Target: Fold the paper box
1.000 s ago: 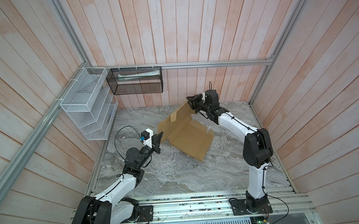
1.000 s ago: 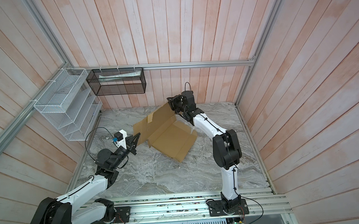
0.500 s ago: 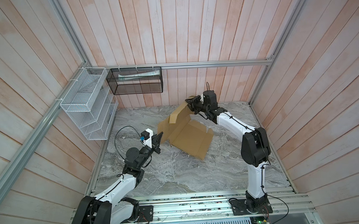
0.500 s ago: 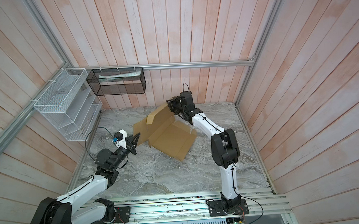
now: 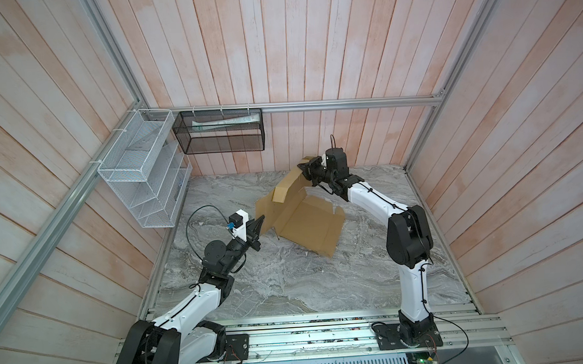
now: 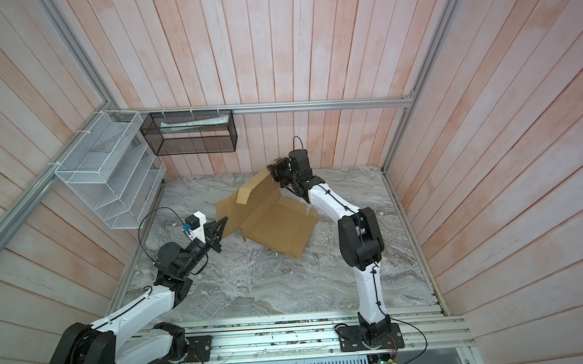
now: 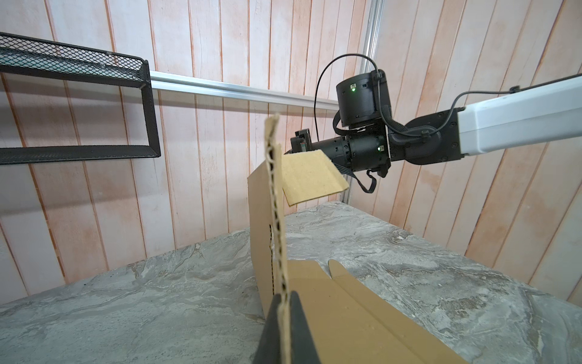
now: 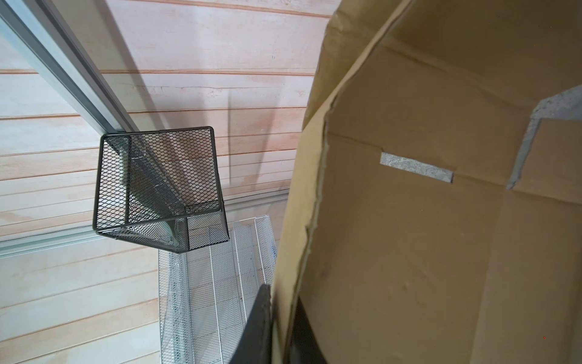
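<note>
Paper box [image 5: 310, 224] tan, unprinted; base panel flat, long side panel raised.

An enclosed work cell lined on the left, far and right sides with a wall of pale pink-and-white wooden planks [image 5: 278, 55], evenly and softly lit. A horizontal aluminium rail [image 5: 347, 104] runs across the far wall, a slanted metal post [image 5: 424, 126] marks the far right corner, and another rail [image 5: 49, 230] slopes along the left wall. The floor of the cell is a grey, marble-patterned surface [image 5: 288, 284] with white veining. A tiered white wire rack [image 5: 141, 182] hangs on the left wall. Just beside it, on the far wall, hangs a black mesh basket [image 5: 221, 145] holding something pale and flat [image 5: 226, 122], possibly folded paper. A metal track [image 5: 323, 333] runs along the near edge.
</note>
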Robot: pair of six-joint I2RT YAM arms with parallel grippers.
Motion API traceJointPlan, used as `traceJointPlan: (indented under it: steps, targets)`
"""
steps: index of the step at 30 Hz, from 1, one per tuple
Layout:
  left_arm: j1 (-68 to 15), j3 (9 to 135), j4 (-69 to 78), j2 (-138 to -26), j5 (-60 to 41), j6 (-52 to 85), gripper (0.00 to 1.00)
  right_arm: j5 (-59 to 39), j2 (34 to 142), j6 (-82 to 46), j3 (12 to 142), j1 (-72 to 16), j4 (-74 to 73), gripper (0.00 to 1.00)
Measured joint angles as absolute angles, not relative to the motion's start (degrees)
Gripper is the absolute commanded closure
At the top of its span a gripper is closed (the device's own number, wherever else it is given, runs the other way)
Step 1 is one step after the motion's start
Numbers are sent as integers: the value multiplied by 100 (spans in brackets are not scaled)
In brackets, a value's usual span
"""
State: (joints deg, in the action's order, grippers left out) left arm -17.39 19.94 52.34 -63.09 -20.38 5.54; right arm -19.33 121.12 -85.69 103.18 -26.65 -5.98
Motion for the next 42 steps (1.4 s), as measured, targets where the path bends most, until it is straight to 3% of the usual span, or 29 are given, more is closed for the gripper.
traceJointPlan:
  steps: [11, 22, 30, 35, 42]
  targets:
    - [-1750, 1994, 5153, -6302, -1752, 554, 100, -1933, 12108, -8595, 10241, -2663, -814, 97]
    - [-1772, 1994, 4569, -5942, -1498, 666, 71, -1938, 12105, -8582, 9961, -2687, -1048, 99]
    - [-1793, 1990, 4010, -5391, -1503, 993, 64, -1940, 12108, -8569, 9804, -2762, -1216, 99]
    - [-1804, 1990, 3450, -4952, -1308, 1125, 52, -1940, 12121, -8545, 9762, -2812, -1240, 99]
    - [-1806, 2012, 2606, -4788, -794, 1354, 50, -1940, 12328, -8431, 9762, -2893, -1347, 100]
